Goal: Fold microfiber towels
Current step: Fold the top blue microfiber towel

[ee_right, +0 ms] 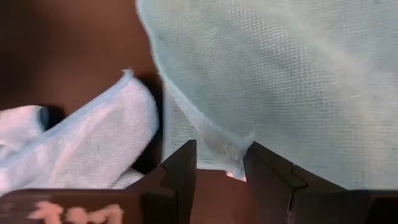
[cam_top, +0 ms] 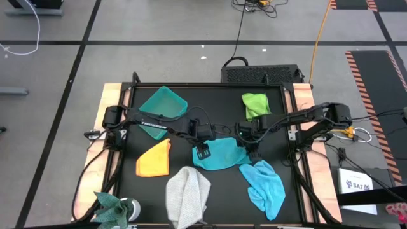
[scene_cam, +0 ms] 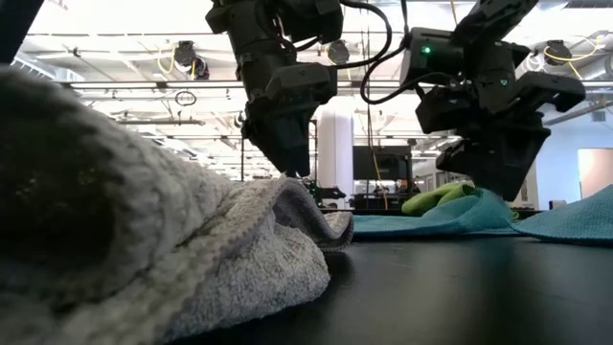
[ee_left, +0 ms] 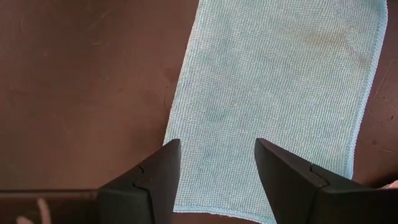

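Tools (ee_left: 214,180) (ee_right: 219,163) open — over teal towel (cam_top: 219,154)

Grey floor tiles (cam_top: 159,22) with dark seams are surrounding the black-topped desk (cam_top: 184,143). An orange cable (cam_top: 320,32) is trailing across them beside hazard-striped matting (cam_top: 375,76). Overhead lights are glowing along a white ceiling (scene_cam: 115,43); a white pillar (scene_cam: 335,153) is standing behind.

five microfiber towels lie on the bench (cam_top: 127,191), one of each colour: orange-yellow towel (cam_top: 154,159), light grey towel (cam_top: 187,196), teal towel (cam_top: 220,154), light blue towel (cam_top: 265,186), lime green towel (cam_top: 255,104). one teal plastic bin (cam_top: 163,108). two arms, each with one end effector: left end effector (cam_top: 203,152), right end effector (cam_top: 252,151).
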